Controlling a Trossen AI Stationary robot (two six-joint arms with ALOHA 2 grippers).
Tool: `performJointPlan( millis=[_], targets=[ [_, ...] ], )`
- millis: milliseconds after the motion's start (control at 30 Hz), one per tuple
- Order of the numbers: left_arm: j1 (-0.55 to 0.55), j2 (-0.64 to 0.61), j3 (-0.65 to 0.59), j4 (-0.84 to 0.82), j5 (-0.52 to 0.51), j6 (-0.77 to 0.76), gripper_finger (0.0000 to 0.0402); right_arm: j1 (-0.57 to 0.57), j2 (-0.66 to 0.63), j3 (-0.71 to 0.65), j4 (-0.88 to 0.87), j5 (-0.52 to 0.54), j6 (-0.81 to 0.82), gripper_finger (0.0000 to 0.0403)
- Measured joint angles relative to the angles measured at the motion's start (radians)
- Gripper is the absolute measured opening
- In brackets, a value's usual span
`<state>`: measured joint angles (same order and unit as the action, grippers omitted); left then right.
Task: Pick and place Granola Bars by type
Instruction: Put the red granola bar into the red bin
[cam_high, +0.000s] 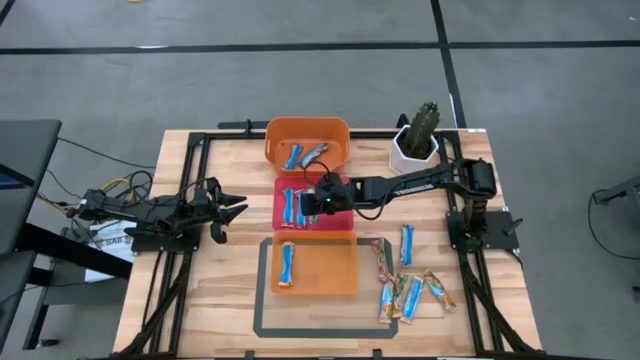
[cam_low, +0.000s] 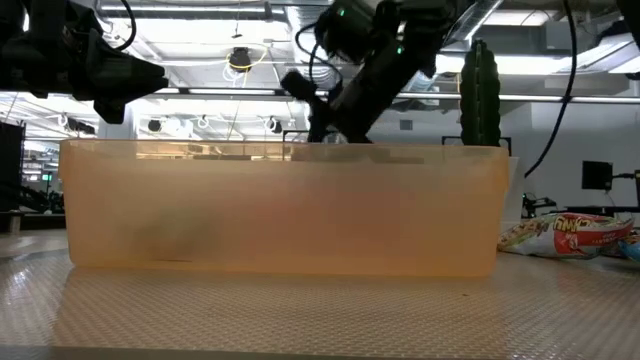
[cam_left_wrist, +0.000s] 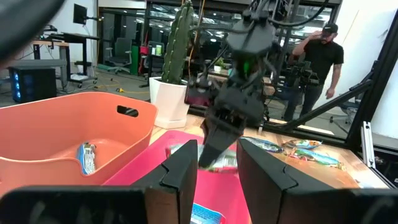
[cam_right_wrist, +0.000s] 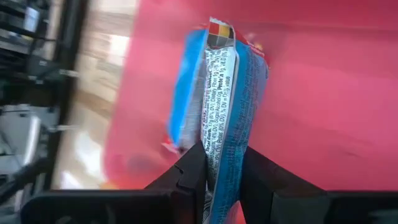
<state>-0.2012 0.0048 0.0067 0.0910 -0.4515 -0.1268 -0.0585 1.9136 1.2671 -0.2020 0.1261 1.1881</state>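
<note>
My right gripper (cam_high: 308, 205) reaches from the table's right over the pink-red tray (cam_high: 345, 222) and is shut on a blue-and-white granola bar (cam_right_wrist: 227, 93). Other blue bars (cam_high: 290, 207) lie flat in that tray. The far orange tray (cam_high: 340, 128) holds a blue bar (cam_high: 293, 156) and a grey one (cam_high: 316, 152). The near orange tray (cam_high: 330, 275) holds one bar (cam_high: 287, 263). Several loose bars (cam_high: 400, 295) lie on the wood to its right. My left gripper (cam_high: 238, 205) waits open near the left edge, touching nothing. My right gripper pinches the blue-and-white bar between its two fingers near its middle, with the printed back seam facing the wrist camera. The fingers come from above, pointing down. The bar is held about level across their tips over the pink-red tray (cam_left_wrist: 163, 163); whether it touches the tray, I cannot tell.
A cactus in a white pot (cam_high: 415, 140) stands at the far right corner, close to the right arm. The three trays sit in a row down the table's middle. A dark frame outline (cam_high: 262, 300) rings the near tray. A person (cam_left_wrist: 323, 59) stands beyond the table.
</note>
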Motion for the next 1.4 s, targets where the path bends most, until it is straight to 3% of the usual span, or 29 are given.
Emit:
performJointPlan(
  millis=[533,1133,1400],
  targets=[
    [0.0,0.0,0.0,0.0,0.0,0.0,0.0105,-0.016,0.023,0.0,-0.009,-0.007,0.016,0.0069],
    [0.0,0.0,0.0,0.0,0.0,0.0,0.0105,-0.023,0.022,0.0,-0.024,-0.007,0.012,0.0123],
    [0.0,0.0,0.0,0.0,0.0,0.0,0.0105,-0.021,-0.078,0.0,-0.069,0.014,-0.063,0.0124]
  ],
)
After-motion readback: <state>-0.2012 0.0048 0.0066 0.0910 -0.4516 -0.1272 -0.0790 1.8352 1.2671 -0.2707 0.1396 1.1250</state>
